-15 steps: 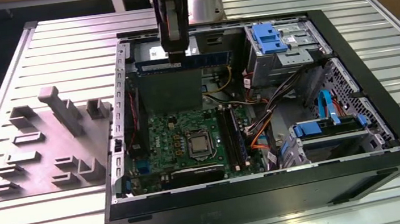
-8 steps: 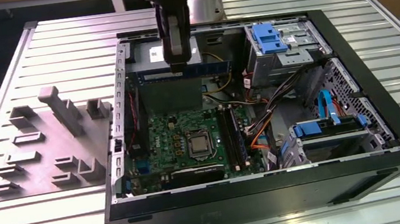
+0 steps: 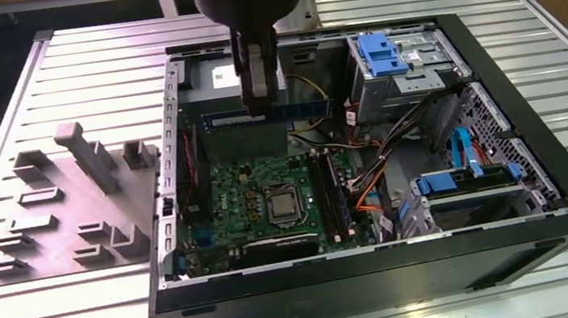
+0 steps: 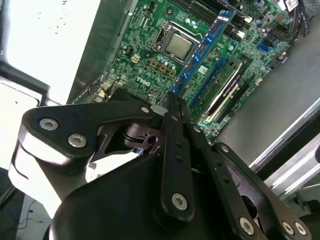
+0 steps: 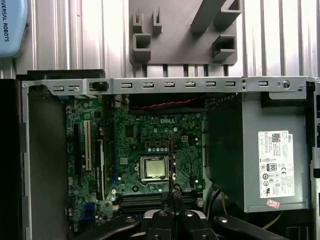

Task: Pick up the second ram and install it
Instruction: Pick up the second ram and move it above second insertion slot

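Observation:
The second ram is a long, thin blue-green stick. It hangs level above the back of the open computer case, over the green motherboard. My gripper comes down from above and is shut on the stick near its middle. In the second wrist view the ram runs away from the fingertips over the board. In the first wrist view it shows edge-on as a thin line. The memory slots lie lower, beside the processor. One slot seems to hold a green stick.
The black case wall surrounds the board. Blue drive brackets, cables and a drive cage fill the exterior view's right side. A grey power supply sits inside. A grey holder fixture rests on the slatted table.

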`<state>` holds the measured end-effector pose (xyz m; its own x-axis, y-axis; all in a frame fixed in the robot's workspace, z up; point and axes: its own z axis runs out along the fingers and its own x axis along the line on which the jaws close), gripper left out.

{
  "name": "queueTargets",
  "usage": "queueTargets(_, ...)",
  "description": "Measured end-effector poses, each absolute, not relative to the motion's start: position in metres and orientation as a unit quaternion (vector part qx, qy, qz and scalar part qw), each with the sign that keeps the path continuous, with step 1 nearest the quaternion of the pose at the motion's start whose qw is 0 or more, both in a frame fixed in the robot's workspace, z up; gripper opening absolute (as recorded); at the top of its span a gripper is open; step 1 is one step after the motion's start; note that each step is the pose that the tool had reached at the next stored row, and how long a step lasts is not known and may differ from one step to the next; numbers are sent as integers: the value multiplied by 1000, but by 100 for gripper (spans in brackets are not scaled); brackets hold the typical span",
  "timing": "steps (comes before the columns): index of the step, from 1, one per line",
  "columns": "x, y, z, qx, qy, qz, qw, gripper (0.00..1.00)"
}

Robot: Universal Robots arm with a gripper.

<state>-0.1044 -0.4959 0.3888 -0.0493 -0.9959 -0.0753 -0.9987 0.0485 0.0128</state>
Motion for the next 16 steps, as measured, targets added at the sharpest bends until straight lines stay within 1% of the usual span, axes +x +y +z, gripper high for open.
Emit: queueTargets(16,-93,-498,360,-689,724,32,22,11)
